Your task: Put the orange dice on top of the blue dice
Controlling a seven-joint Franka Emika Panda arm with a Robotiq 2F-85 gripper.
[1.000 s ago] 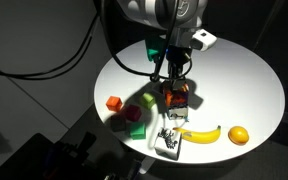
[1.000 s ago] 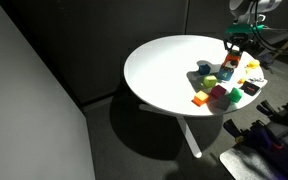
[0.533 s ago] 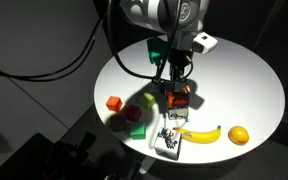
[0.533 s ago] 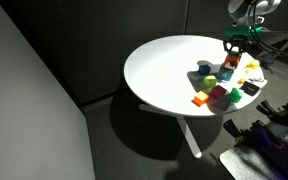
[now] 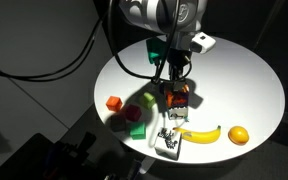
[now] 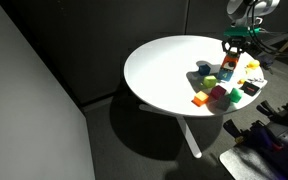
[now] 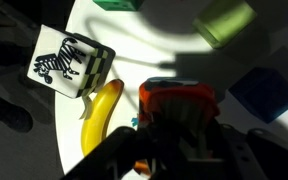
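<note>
Between the jaws sits the orange dice. In the wrist view the dark fingers flank it closely on both sides, so we read the jaws as closed to the width of the dice and gripping it. We cannot tell whether it is clear of the bench. In an exterior view the orange dice is held between the jaws, but its height over the surface is unclear.

The blue dice lies off to one side of the jaws, at the right edge of the wrist view. It is apart from the orange dice and rests on the bench with nothing on top.

Risks (our judgement):
- Slip or twist. If the pads sit off-centre the dice may rotate in the grip during the transfer.
- Low carry. A sideways move too low down would drive the orange dice into the flank of the blue dice and shove it along instead of stacking.
- Off-centre release. The two faces look about equal in size, which leaves little margin, and an overhanging orange dice would tip off.
- Crowding. The banana lies just beside the jaws on the side away from the blue dice. A patterned cube sits beyond it and a yellow-green block lies ahead. A sweeping finger could knock any of them.

Containers: none in view. Every other item lies loose on the bench.
</note>
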